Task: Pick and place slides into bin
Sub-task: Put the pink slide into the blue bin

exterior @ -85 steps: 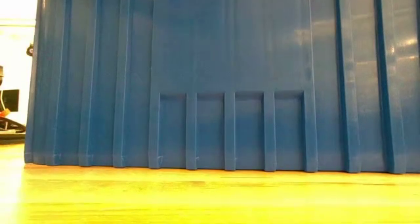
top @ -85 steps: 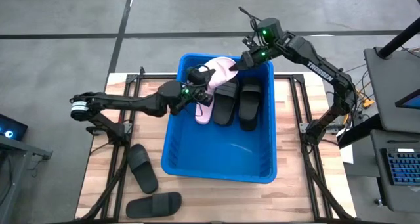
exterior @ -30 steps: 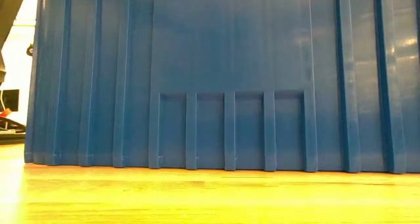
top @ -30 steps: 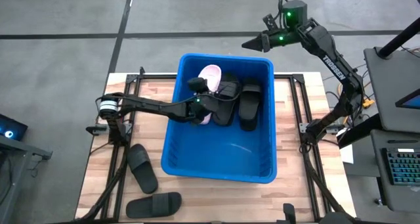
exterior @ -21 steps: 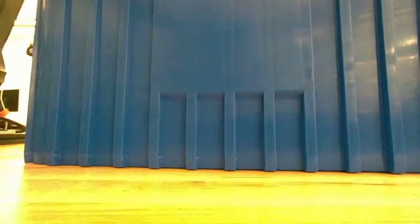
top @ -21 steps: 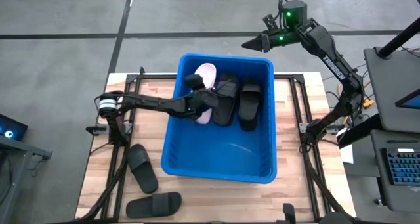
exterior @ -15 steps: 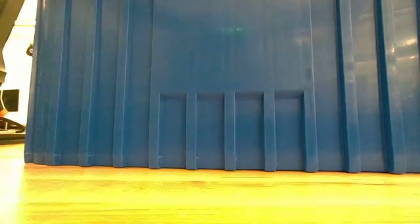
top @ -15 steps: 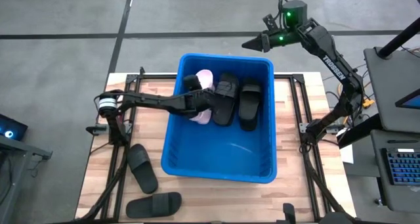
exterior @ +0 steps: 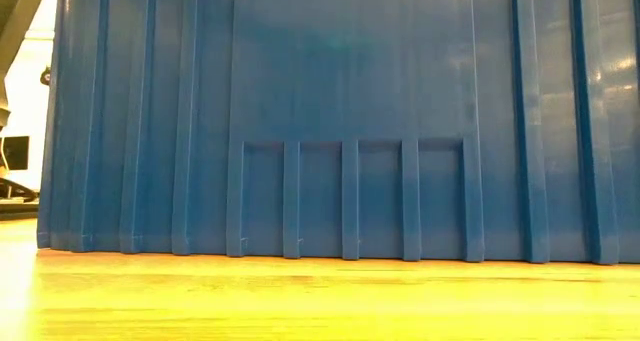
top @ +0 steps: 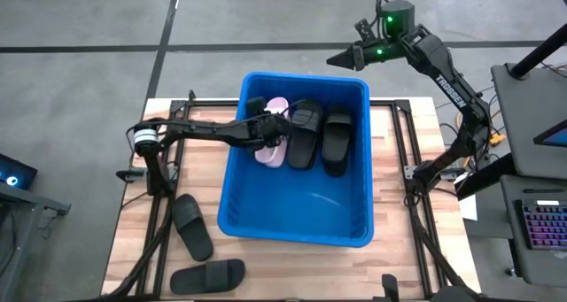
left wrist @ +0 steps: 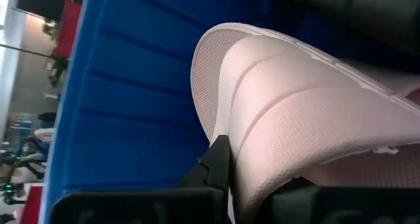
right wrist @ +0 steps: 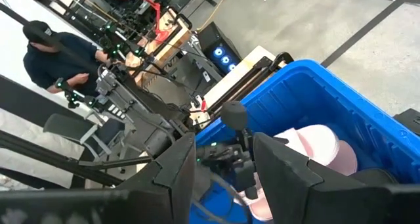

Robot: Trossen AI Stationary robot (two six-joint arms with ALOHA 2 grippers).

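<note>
Reaching into the bin (top: 359,160), our left gripper (top: 266,127) has its jaws shut on the pink slide (top: 274,143), long axis along the black slides (top: 321,135), while our right gripper (top: 339,60) hovers empty, half-open, beyond the far rim.

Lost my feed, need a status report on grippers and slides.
Left gripper shut, inside blue bin, against pink slide. Right gripper open, empty, above bin's far rim. Two black slides on table.

Grey concrete floor (top: 80,36) surrounds the wooden table (top: 390,196).
</note>
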